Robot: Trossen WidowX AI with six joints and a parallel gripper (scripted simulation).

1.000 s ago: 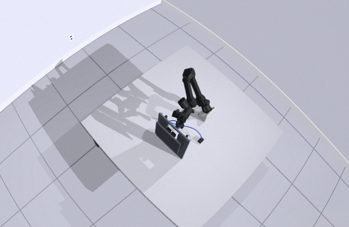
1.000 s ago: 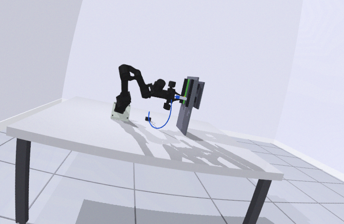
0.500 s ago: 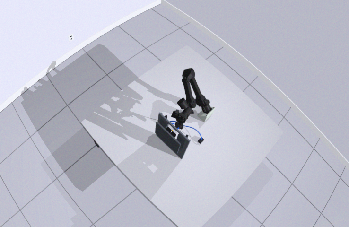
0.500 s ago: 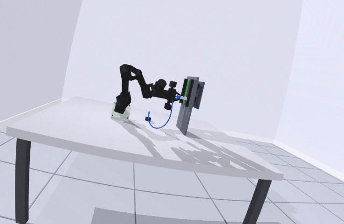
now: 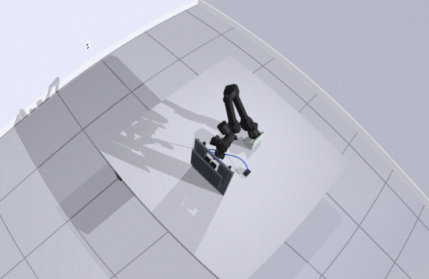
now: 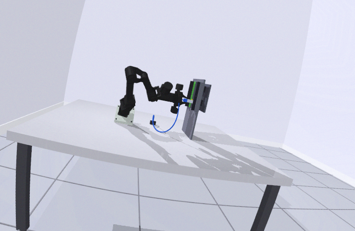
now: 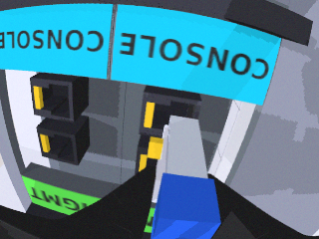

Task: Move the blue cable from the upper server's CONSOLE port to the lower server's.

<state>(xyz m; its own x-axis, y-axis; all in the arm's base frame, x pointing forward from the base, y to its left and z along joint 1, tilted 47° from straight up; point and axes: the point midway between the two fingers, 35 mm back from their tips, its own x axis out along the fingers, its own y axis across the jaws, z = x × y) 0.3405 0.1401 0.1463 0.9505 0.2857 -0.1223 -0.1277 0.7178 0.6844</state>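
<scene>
Arm [image 5: 233, 111] [image 6: 130, 87] is matte black throughout, slim straight links between chunky angular joints, a stubby cylinder near the wrist, small blocky knobs at the gripper [image 5: 220, 153] [image 6: 186, 101], dark tapered fingers, pale green base plate [image 5: 251, 145] [image 6: 119, 118] with dark screws.

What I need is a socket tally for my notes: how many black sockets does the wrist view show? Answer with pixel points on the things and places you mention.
4: two stacked at left, upper socket [image 7: 79, 95] and lower socket [image 7: 81, 141]; two stacked at right, upper socket [image 7: 171, 93] and lower socket [image 7: 143, 147], partly hidden by the plug [image 6: 188, 101] [image 7: 185, 149]. More may be hidden.
</scene>
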